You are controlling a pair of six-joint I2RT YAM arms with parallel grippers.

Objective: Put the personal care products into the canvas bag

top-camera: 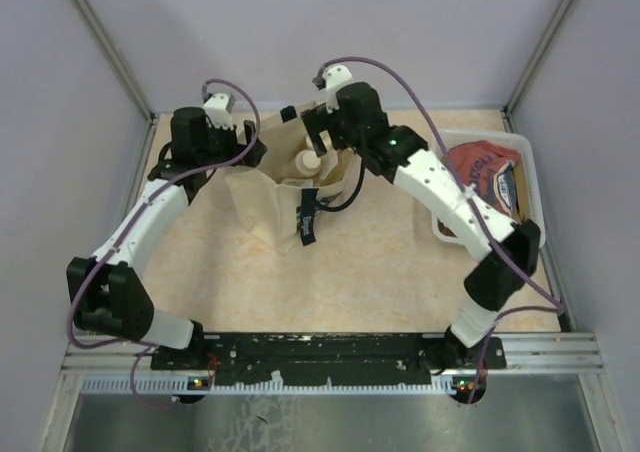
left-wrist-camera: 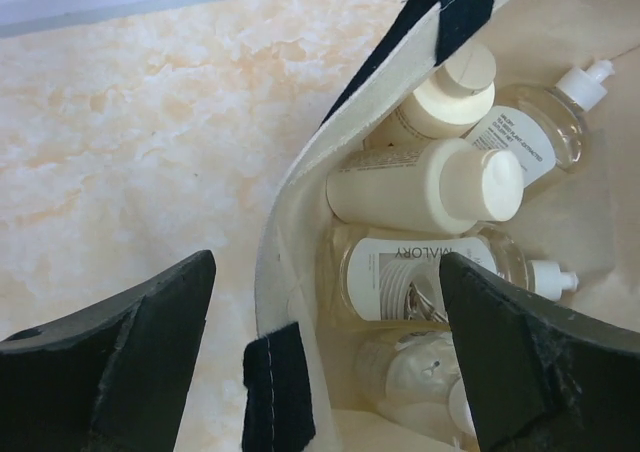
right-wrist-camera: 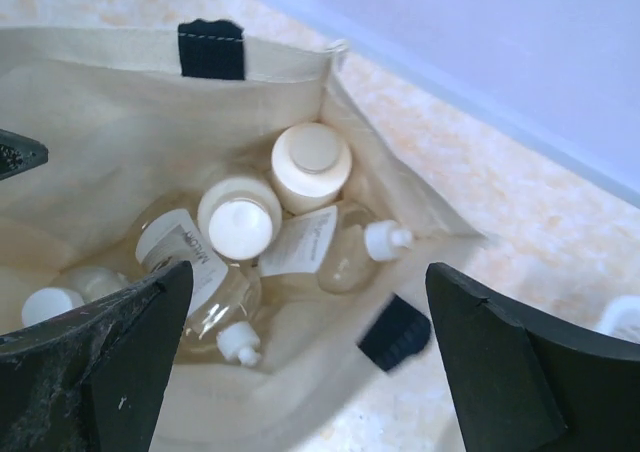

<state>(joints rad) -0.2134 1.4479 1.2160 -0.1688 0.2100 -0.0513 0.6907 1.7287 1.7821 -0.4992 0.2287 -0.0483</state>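
The canvas bag [top-camera: 262, 200] stands open at the middle back of the table, navy handle hanging down its front. All five personal care products lie inside it: two cream jars [right-wrist-camera: 311, 165] [right-wrist-camera: 240, 219], two amber bottles [right-wrist-camera: 335, 247] [right-wrist-camera: 200, 272] and the round clear bottle [right-wrist-camera: 70, 292]. My left gripper [top-camera: 247, 140] is open and empty at the bag's left rim. In the left wrist view, the bag wall [left-wrist-camera: 300, 222] runs between its fingers [left-wrist-camera: 120, 362]. My right gripper [top-camera: 325, 135] is open and empty above the bag's right side, looking down into the bag [right-wrist-camera: 120, 122].
A white plastic tub [top-camera: 536, 172] holding a red shirt [top-camera: 480, 167] stands at the right, under the right arm's forearm. The cage's grey walls close in the back and sides. The bag's navy strap [left-wrist-camera: 278, 392] sits near the left fingers.
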